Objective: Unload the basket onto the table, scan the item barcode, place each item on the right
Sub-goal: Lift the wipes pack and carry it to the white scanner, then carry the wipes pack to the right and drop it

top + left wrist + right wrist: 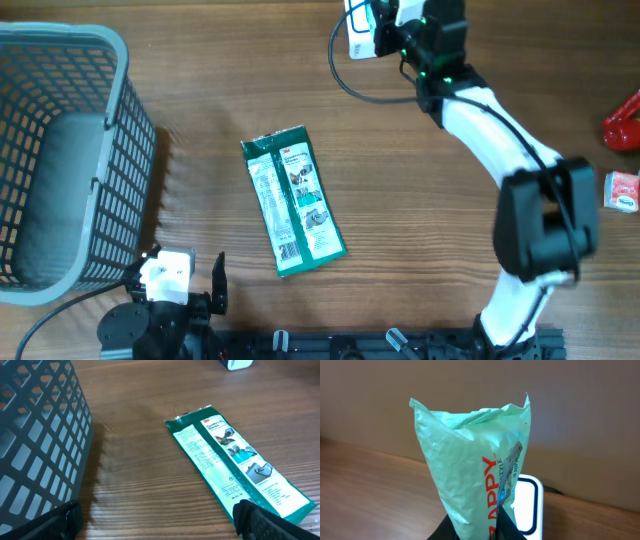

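Observation:
In the right wrist view my right gripper (479,532) is shut on a pale green plastic packet (475,460) with red "ZAPPY" lettering. The packet stands upright just in front of a white scanner (527,505) with a dark-rimmed window. Overhead, that gripper (385,32) is at the table's far edge next to the scanner (354,36), and the arm hides the packet. My left gripper (182,275) rests at the near left edge, open and holding nothing. Its fingertips (252,520) frame bare wood.
A flat green 3M package (293,200) lies mid-table, its near end by my left gripper's right finger (235,465). A grey mesh basket (60,150) fills the left side. A red object (622,122) and a small box (621,190) sit at the right edge.

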You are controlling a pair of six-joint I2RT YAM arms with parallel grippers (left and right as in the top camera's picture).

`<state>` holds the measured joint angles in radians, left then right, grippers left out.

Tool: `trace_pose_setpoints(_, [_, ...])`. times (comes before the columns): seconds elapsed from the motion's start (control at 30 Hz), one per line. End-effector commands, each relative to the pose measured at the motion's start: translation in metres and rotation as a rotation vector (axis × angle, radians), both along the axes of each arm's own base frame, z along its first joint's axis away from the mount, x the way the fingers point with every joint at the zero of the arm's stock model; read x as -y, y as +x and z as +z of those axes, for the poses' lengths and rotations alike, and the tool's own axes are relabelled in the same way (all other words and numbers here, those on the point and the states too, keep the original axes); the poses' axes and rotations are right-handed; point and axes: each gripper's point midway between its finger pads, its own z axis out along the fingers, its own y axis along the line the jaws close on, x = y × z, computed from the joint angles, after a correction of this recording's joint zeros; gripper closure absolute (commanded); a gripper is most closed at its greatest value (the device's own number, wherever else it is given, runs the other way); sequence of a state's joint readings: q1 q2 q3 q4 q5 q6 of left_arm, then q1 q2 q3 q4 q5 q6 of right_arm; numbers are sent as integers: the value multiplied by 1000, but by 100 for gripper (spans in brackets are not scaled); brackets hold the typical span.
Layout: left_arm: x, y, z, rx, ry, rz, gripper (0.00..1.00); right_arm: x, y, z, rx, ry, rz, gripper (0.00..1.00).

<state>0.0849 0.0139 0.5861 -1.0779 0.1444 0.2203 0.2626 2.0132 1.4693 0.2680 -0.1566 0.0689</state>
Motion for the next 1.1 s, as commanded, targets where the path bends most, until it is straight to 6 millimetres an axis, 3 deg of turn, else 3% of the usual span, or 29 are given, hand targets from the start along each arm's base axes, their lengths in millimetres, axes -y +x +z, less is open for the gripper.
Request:
trace_pose_setpoints(0.0, [3,0,2,12,5,-20,0,-1,40,-9,30,-36,-49,95])
trace_pose_setpoints(0.1, [3,0,2,12,5,-21,0,-9,67,-22,2,-43,-48,95])
trace_pose_setpoints(0.2, [3,0,2,12,5,-20,0,-6,79,-35,-6,-63,-100,95])
trace_pose_setpoints(0.4, [3,0,2,12,5,-20,0,-2,77,-43,-39,-85,-146,95])
trace_pose_setpoints(0.57, [3,0,2,12,5,-20,0,36,69,-30,-106,-140,-323,96])
trace_pose_setpoints(0.7, [3,0,2,12,5,-20,0,109,45,-12,-201,-248,-530,96])
trace_pose_setpoints(0.77, [3,0,2,12,5,-20,0,162,32,-18,-277,-287,-668,96])
trace_pose_setpoints(0.87, [3,0,2,12,5,-20,0,253,0,-51,-463,-323,-834,95])
trace_pose_setpoints(0.9, [3,0,2,12,5,-20,0,297,-20,-69,-562,-297,-903,95])
trace_pose_setpoints(0.97, [3,0,2,12,5,-20,0,346,-41,-89,-652,-259,-949,95])
trace_pose_setpoints(1.07, [3,0,2,12,5,-20,0,391,-62,-122,-736,-158,-962,95])
